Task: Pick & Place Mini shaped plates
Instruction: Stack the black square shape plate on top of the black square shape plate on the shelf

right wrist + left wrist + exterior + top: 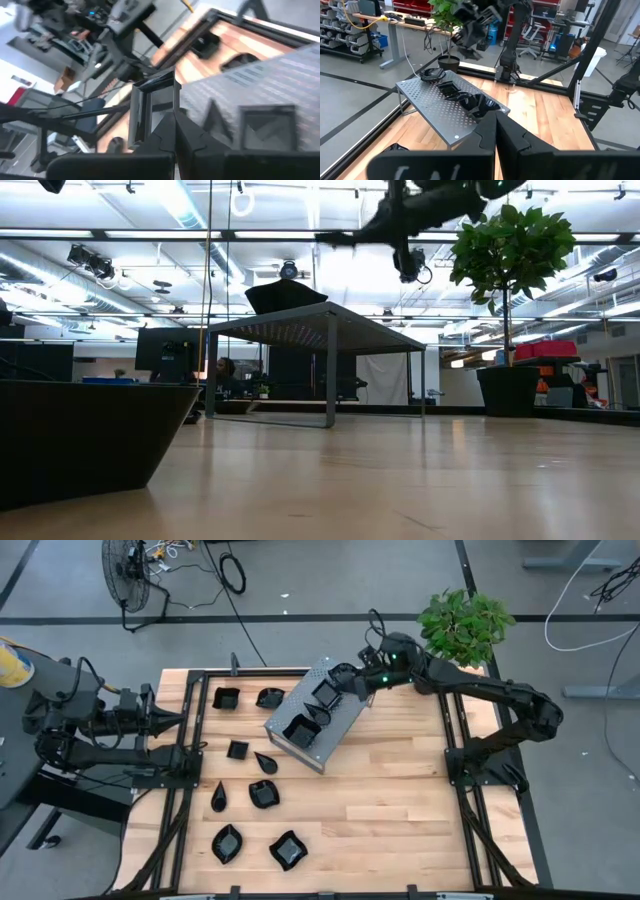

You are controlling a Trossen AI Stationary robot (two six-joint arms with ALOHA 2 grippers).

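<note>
Several glossy black mini plates [263, 793] lie flat on the wooden table's left half. A few more sit on the grey perforated metal box [290, 705], among them a wavy one [300, 730]. My right gripper [343, 687] hovers above the box's far end, shut on a small square plate [150, 107], which also shows in the high view as a square plate [326, 691]. My left gripper [495, 132] waits shut at the table's left edge, also seen from above as the left gripper [172, 721]. My right gripper pinches the square plate by one side wall of its rim [174, 97] between the two fingers. The plate is lifted clear above the box and tilted on edge, its hollow facing sideways. Blur hides how far back it reaches.
A potted green plant [463, 625] stands at the table's far right corner, close behind my right arm. A black metal frame [190, 755] runs along the table's left and right sides. The table's right half [400, 800] is bare wood. One plate [80, 435] looms close to the low camera.
</note>
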